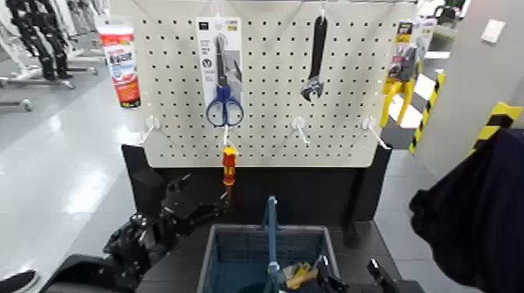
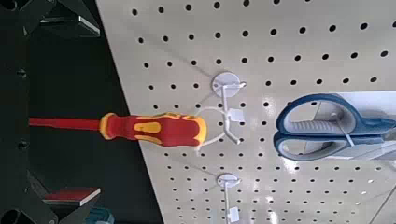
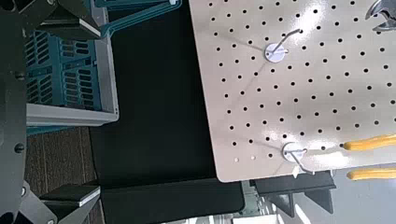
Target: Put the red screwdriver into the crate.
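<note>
The red screwdriver (image 1: 228, 164) with yellow bands hangs shaft-down from a hook on the white pegboard (image 1: 265, 132), just under the scissors. In the left wrist view the screwdriver (image 2: 154, 128) lies across the picture, its thin shaft pointing between my fingers. My left gripper (image 1: 221, 201) (image 2: 79, 110) is open, in front of the shaft and level with it, touching nothing. The blue-grey crate (image 1: 265, 229) with its upright teal handle (image 1: 271, 226) stands below the board. My right gripper (image 1: 343, 280) (image 3: 70, 105) waits open beside the crate (image 3: 65, 79).
Blue-handled scissors (image 1: 224, 101) (image 2: 322, 126), a black wrench (image 1: 315, 62) and yellow-handled pliers (image 1: 401, 74) hang on the board, with bare hooks (image 1: 298, 128) between. A yellow item (image 1: 296, 273) lies in the crate. A dark cloth mass (image 1: 476, 218) fills the right side.
</note>
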`<action>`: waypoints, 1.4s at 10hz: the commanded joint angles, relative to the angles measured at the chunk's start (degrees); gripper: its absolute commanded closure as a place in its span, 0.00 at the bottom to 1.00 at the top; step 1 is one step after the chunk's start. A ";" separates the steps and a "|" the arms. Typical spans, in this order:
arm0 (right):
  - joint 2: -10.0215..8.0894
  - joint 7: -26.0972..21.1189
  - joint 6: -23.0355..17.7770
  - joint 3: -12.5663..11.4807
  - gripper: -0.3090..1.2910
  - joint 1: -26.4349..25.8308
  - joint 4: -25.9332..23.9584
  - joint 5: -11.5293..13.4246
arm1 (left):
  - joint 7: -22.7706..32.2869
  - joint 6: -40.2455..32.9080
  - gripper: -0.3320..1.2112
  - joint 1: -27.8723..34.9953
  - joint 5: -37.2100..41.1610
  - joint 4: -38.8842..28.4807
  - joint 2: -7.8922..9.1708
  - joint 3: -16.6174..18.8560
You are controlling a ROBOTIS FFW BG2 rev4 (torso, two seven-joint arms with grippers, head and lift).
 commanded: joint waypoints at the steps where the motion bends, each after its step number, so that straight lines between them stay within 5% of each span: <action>1: 0.00 0.09 0.00 0.16 0.28 -0.22 0.17 -0.09 | -1.63 0.08 0.29 -4.53 0.42 3.25 0.45 -2.05; 9: -0.18 0.09 0.09 0.69 0.28 -0.66 0.44 -0.35 | -8.40 0.08 0.30 -12.70 3.06 13.44 -0.43 -4.42; 10: -0.18 0.09 0.09 0.78 0.28 -0.66 0.44 -0.35 | -8.75 0.08 0.38 -12.97 3.58 14.23 -0.61 -4.42; 12: -0.18 0.09 0.09 0.87 0.28 -0.66 0.44 -0.44 | -8.84 0.52 0.87 -13.49 3.76 14.50 -0.70 -4.60; 14: -0.18 0.17 0.09 0.87 0.28 -0.66 0.52 -0.53 | -8.66 0.08 0.96 -13.32 3.58 14.32 -0.70 -4.60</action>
